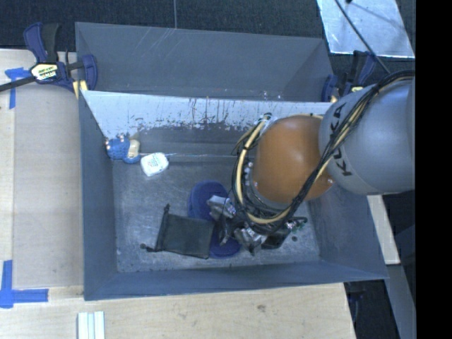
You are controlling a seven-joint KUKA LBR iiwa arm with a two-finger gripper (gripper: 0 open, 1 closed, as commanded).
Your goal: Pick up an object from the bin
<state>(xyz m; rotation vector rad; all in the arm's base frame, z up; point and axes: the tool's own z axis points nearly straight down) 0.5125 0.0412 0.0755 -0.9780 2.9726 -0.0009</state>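
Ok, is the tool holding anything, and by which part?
Cannot tell: the tool sits low over the blue round dish beside the black pouch; any hold is hidden.

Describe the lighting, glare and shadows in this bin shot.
Camera view: the bin has a brightly lit far wall and a dimmer floor; the orange wrist cover has a soft sheen; the gripper is shaded, over a dark blue round thing beside a black flat piece.
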